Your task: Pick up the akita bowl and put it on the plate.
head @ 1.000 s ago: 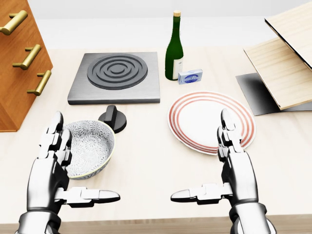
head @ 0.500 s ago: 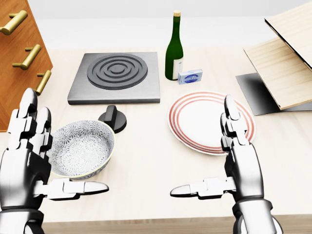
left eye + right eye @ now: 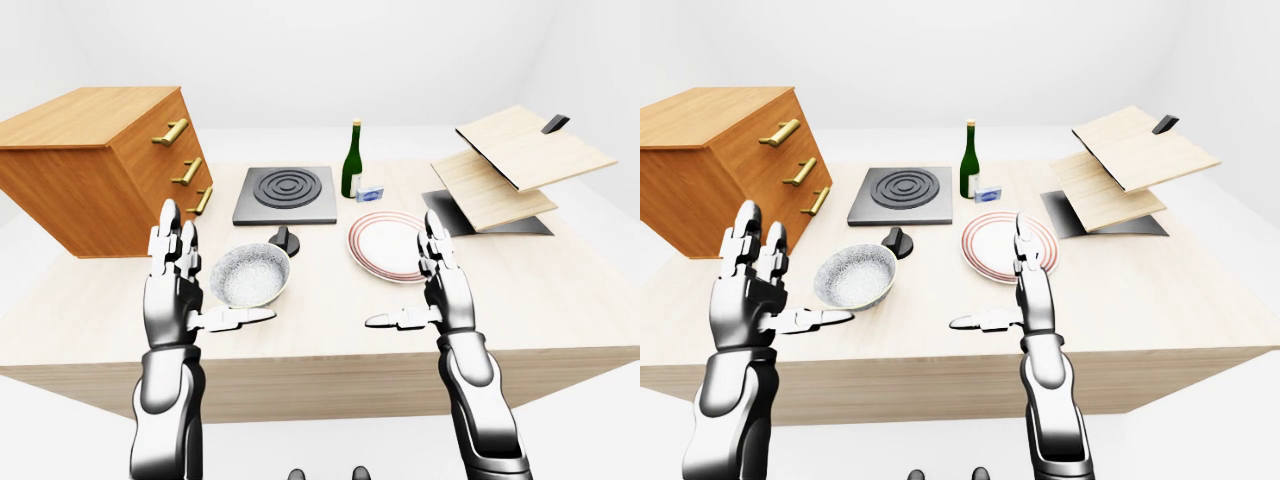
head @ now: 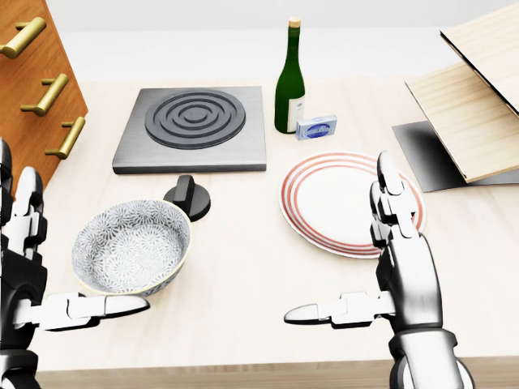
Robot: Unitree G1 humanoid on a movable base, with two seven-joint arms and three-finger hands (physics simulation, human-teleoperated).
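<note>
The akita bowl (image 4: pixel 130 247), grey-patterned with a pale rim, stands upright on the table at the lower left of the head view. The white plate (image 4: pixel 324 198) with red rings lies to its right, with nothing on it. My left hand (image 3: pixel 795 270) is open just left of the bowl, fingers pointing up and thumb reaching under the bowl's near side, not touching it as far as I can see. My right hand (image 4: pixel 340 243) is open too, its fingers (image 4: pixel 389 203) overlapping the plate's right part in the head view and its thumb pointing left.
A black knob (image 4: pixel 188 198) sits just above the bowl, below the grey stove plate (image 4: pixel 193 126). A green wine bottle (image 4: pixel 290 81) and a small blue box (image 4: pixel 316 127) stand above the plate. A wooden drawer cabinet (image 4: pixel 32 105) is at left, tilted wooden boards (image 4: pixel 478 97) at right.
My left hand has slid left, off the bowl's left rim, so the whole bowl now shows. The right hand has barely moved. Bowl and plate stay put.
</note>
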